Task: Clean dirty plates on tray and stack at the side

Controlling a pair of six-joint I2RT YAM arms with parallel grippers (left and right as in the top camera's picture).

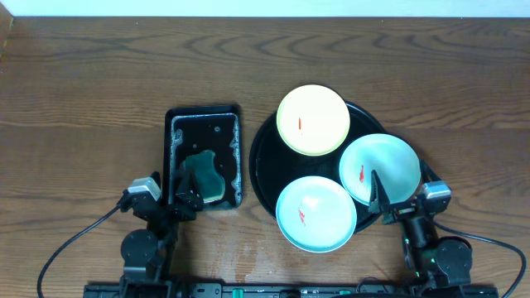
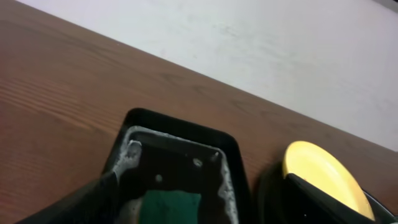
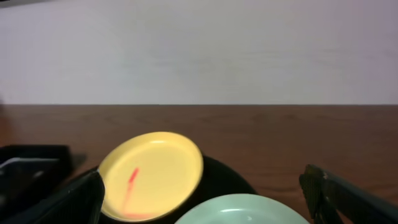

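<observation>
no readable text, labels, brands, numbers or signs

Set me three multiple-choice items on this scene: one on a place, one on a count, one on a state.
1. Where does the sponge lie?
A. In the small tray.
B. On a plate.
C. Under a plate.

2. How many mint-green plates are there?
A. One.
B. Two.
C. Three.

3. The yellow plate is:
A. clean.
B. smeared red.
C. upside down.

Answers:
1 A, the overhead view shows it inside the small tray's rim.
2 B, two lie on the round tray beside the yellow one.
3 B, a red streak marks its face.
</observation>
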